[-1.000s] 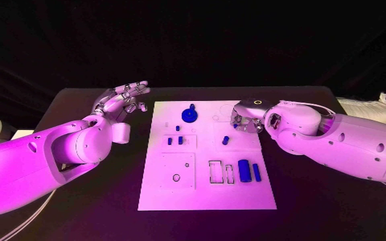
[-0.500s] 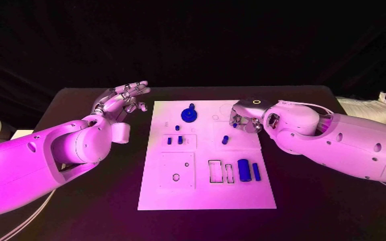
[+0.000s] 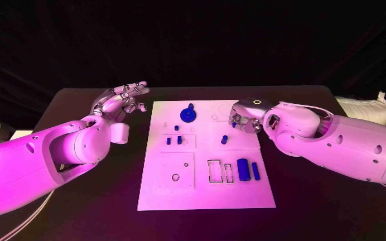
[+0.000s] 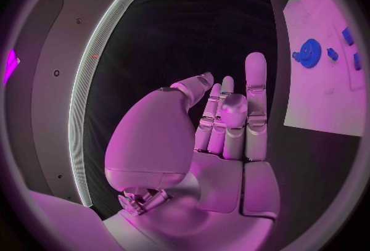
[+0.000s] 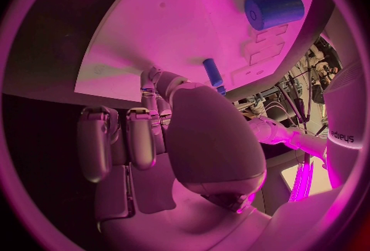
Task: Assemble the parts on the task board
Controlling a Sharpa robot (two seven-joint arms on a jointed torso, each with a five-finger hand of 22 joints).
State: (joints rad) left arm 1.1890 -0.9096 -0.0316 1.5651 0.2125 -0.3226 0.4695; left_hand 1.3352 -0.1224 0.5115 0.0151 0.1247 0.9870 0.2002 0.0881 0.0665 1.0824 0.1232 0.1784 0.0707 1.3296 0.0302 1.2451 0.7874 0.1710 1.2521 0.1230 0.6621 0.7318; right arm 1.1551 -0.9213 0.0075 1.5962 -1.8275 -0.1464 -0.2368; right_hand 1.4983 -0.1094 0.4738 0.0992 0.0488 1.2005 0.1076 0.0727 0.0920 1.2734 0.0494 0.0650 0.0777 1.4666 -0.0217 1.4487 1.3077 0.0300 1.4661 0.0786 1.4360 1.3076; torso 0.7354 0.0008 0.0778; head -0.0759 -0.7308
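white board [image 3: 205, 196] in the table's middle holds small blue parts [image 3: 244, 169] | left hand [image 3: 120, 100] beside it, fingers apart, holding nothing | right hand [image 3: 244, 115] over far corner, pinching a blue peg [image 3: 234, 124]

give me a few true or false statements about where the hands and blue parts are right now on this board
1. The left hand is off the white board, over the black table. True.
2. The left hand holds a blue part. False: its fingers are apart and nothing is in it.
3. The right hand is at the board's far right corner with a small blue peg at its fingertips. True.
4. The blue gear lies at the board's near edge. False: it sits at the far end, in the middle.
5. A thick blue cylinder and a thinner blue rod lie side by side on the board's near right part. True.
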